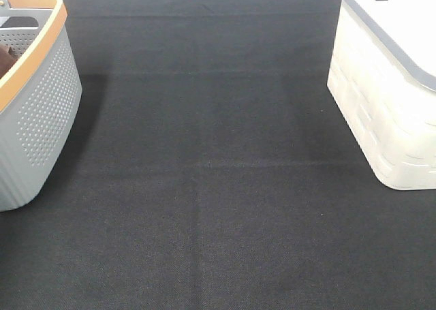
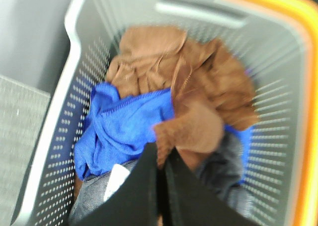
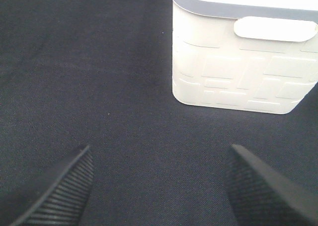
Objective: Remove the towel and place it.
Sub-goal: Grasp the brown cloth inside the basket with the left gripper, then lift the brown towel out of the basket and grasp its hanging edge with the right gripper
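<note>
Dark, finely woven black fabric covers the tabletop (image 1: 218, 187), and two containers stand well apart at its opposite edges: a grey perforated plastic basket with an orange rim (image 1: 41, 99) on the left of the high view and a white moulded plastic bin with a grey rim (image 1: 381, 105) on the right. Inside the grey basket lies a jumble of cloths, seen blurred from the left wrist camera. The reddish-brown microfibre towel (image 2: 198, 97) is heaped over the far and middle part of the pile, draped partly across a bright blue cloth (image 2: 119, 126). A grey cloth (image 2: 226, 161) lies beneath them, and a small white tag (image 2: 117, 179) shows beside the blue one; which cloth the tag belongs to I cannot tell. The left gripper (image 2: 161, 156) is above the basket with its two black fingers (image 2: 141, 186) pressed together, and a fold of the towel is nipped between their tips. The right gripper (image 3: 161, 186) hangs over bare fabric with its ribbed black pads (image 3: 59, 191) spread wide, holding nothing, and the white bin stands near, ahead of it, its handle cut-out (image 3: 276, 30) turned toward the right wrist camera
</note>
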### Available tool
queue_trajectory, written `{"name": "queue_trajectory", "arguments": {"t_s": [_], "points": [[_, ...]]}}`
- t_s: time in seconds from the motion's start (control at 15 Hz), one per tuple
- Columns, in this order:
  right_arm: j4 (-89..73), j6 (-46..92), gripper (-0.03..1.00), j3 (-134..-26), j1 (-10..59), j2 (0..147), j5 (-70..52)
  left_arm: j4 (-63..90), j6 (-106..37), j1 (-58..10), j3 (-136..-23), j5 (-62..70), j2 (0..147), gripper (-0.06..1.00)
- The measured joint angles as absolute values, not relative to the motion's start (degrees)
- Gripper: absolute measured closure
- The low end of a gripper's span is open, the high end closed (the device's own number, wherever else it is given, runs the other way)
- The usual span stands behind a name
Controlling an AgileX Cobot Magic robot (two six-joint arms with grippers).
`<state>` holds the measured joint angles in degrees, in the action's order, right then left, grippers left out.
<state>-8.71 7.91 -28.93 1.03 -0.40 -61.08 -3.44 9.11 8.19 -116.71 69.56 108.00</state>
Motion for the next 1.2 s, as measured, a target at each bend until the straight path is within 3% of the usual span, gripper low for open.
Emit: {"name": "queue_trajectory", "arguments": {"t_s": [0.53, 1.0, 1.2], "points": [[-9.0, 7.9, 0.27, -28.9, 1.0, -0.4, -61.1, 12.5, 6.2, 8.2, -116.7, 63.5, 92.8, 0.94], [-10.0, 7.9, 0.27, -28.9, 1.0, -0.4, -61.1, 44.7, -4.8, 8.2, -116.7, 51.8, 91.0, 0.94], [-10.3, 7.9, 0.27, -28.9, 1.0, -0.4, -61.1, 51.6, -7.7, 8.2, -116.7, 49.2, 91.0, 0.94]]}}
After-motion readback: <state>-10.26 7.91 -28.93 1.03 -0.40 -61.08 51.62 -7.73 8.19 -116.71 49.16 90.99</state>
